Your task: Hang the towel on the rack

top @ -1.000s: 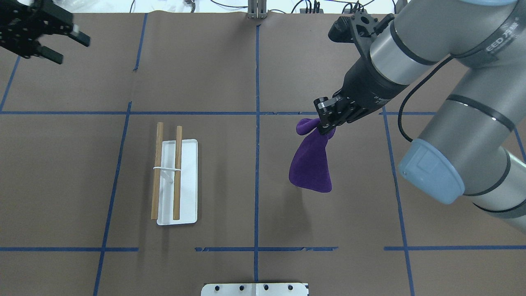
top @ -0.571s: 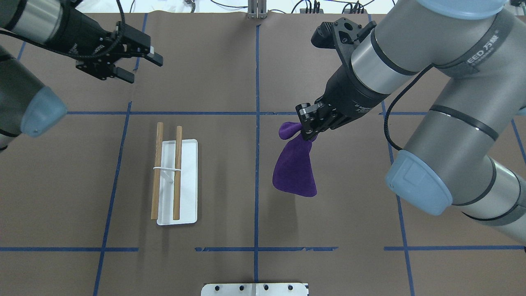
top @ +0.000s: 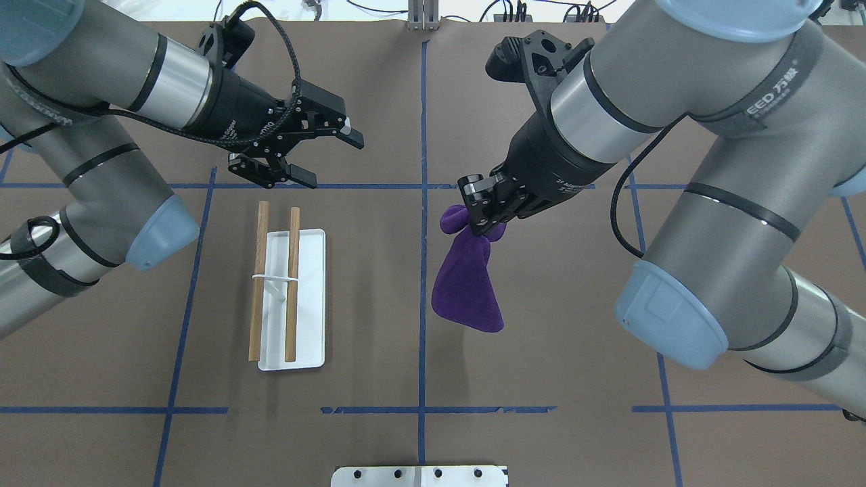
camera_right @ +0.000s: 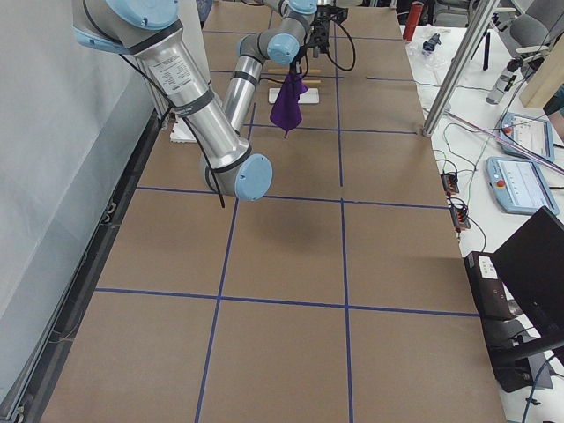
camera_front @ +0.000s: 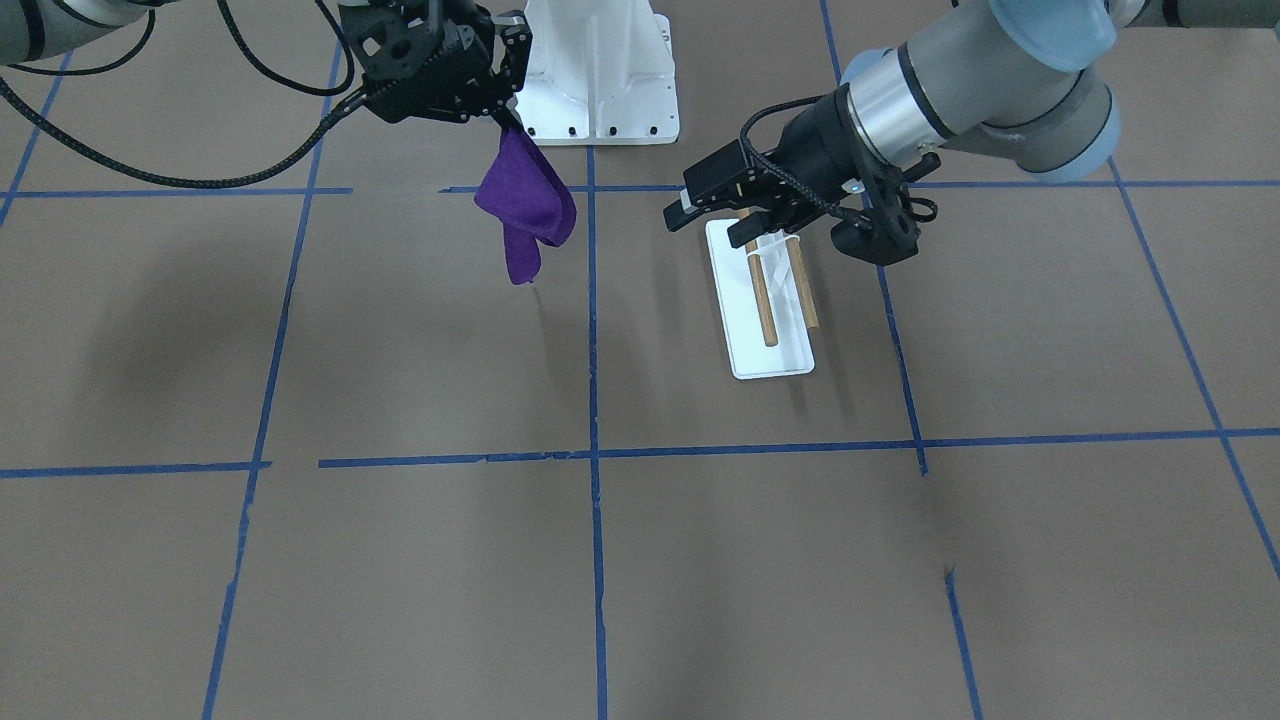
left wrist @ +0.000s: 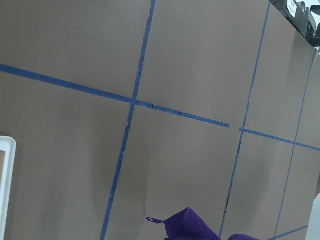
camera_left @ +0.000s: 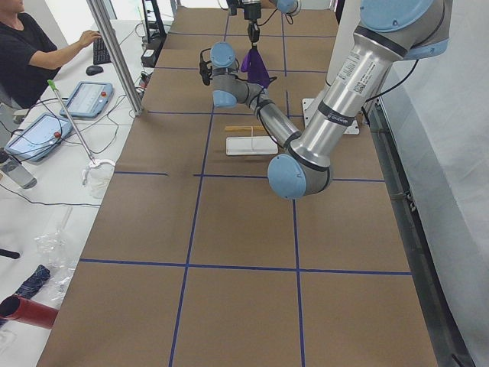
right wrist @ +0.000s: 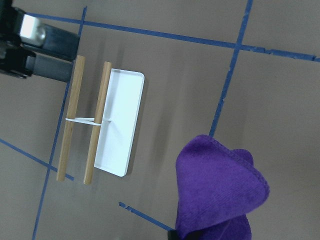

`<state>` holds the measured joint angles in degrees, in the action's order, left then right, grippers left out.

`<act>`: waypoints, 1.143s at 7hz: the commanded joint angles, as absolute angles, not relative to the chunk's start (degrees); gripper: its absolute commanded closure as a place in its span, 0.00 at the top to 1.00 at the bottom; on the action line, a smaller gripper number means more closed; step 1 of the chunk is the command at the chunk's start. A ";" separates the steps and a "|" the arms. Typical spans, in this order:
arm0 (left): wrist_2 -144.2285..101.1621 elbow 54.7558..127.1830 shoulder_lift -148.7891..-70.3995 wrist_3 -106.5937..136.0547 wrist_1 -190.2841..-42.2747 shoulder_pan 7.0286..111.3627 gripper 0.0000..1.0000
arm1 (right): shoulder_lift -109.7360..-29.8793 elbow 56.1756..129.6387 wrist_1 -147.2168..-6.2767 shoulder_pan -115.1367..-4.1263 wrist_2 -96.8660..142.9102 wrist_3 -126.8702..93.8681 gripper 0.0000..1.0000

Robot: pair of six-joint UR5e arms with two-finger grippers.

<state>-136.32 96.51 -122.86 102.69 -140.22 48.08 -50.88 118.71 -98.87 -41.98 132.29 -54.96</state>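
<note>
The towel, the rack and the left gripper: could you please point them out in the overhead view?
towel (top: pixel 467 291): overhead view, middle of the hanging cloth.
rack (top: pixel 311 297): overhead view, bare white base.
left gripper (top: pixel 331 161): overhead view, midway between its fingertips.

Room around the rack (top: pixel 308 297): open above and along one side.
The left gripper (top: pixel 331 162), jaws spread, hangs raised past the rack's far end. Its arm reaches in from the robot's left of the rack. Along the rack's other long side a strip of bare table (top: pixel 375 291) runs its whole length. Beyond that strip the towel (top: pixel 467 291) dangles from the pinching right gripper (top: pixel 479 215), the thick right arm behind it. Toward the robot from the rack, well apart, stands the white pedestal (top: pixel 419 475).
</note>
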 commanded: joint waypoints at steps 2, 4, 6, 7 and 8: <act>-125.71 90.71 -125.76 113.72 -155.64 41.77 0.96 | -48.61 117.78 -98.61 -41.22 131.84 -55.72 0.00; -122.45 90.18 -127.00 113.82 -155.92 38.60 0.87 | -48.52 116.02 -94.24 -40.87 131.75 -57.56 0.00; -122.17 90.18 -127.18 113.82 -155.92 37.80 0.76 | -48.43 115.58 -92.90 -40.96 131.05 -57.57 0.00; -122.17 90.18 -127.18 113.73 -155.92 37.79 0.55 | -48.43 115.58 -92.64 -40.96 130.87 -57.57 0.00; -122.17 90.18 -127.18 113.73 -155.92 37.79 0.17 | -48.43 115.58 -92.64 -40.96 130.87 -57.66 0.00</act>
